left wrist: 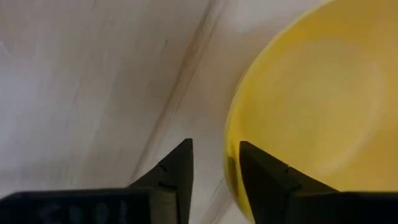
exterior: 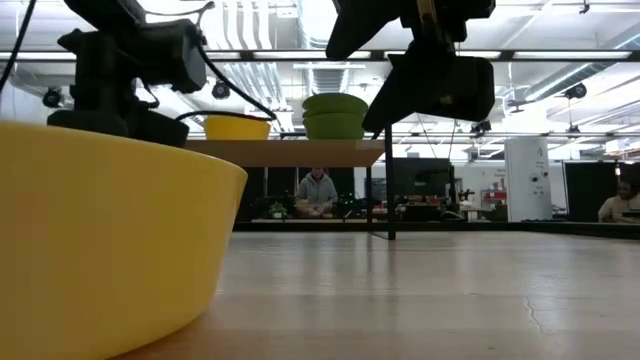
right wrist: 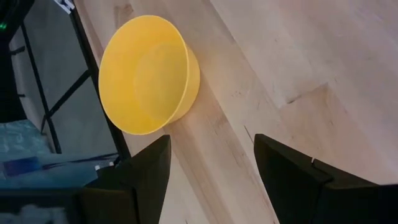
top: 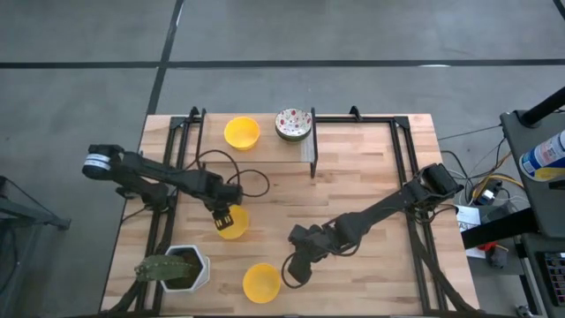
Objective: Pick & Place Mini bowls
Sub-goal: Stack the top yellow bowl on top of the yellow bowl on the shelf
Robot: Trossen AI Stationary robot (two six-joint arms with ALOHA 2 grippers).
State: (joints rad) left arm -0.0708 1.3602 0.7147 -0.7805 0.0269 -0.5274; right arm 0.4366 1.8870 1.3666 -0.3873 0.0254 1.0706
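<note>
Two yellow mini bowls stand on their bases on the table. My left gripper hangs over the middle bowl, open a little, its fingers astride that bowl's rim. My right gripper is part open just right of the near bowl, which lies ahead of its fingers and fills the low view's left foreground. A third yellow bowl and a speckled white bowl sit on the raised shelf. My left gripper comes from above with one finger inside the yellow bowl, close to the rim, and the other outside. A strip of table shows between the outer finger and the rim. Whether the inner finger touches the wall, I cannot tell.
A white hexagonal pot with a green cactus stands at the near left corner. The wooden shelf stands left of the middle on the far side on black posts. Black frame rails run along both table sides. Bare wood lies between the arms.
</note>
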